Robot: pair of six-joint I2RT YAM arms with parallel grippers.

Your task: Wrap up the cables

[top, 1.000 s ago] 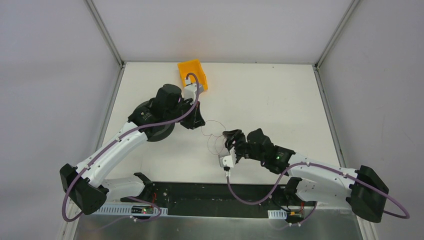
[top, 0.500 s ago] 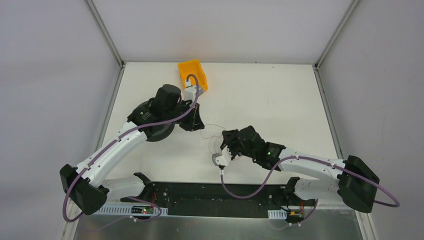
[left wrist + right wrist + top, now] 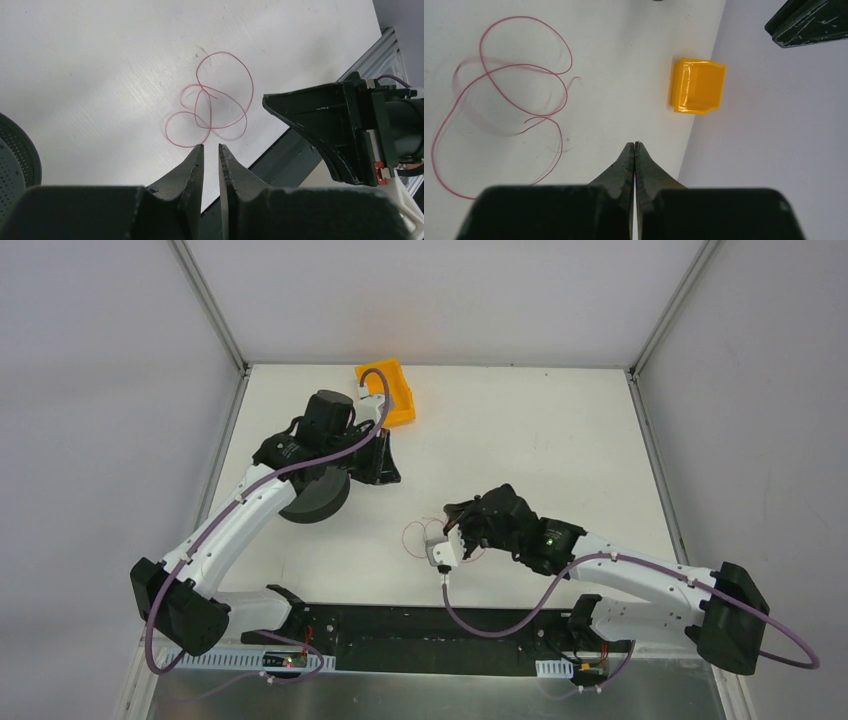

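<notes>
The cables (image 3: 202,91): one hair-thin reddish wire in loose overlapping loops, lying flat on the white table (image 3: 540,440) near its front centre, free of both pincers. Right pincer (image 3: 635,145): clenched, empty, just beside the loops, its arm stretched leftward. Left pincer (image 3: 210,146): jaws narrowly parted, empty, well apart from the loops, its arm bent near the orange bin (image 3: 402,405).
</notes>
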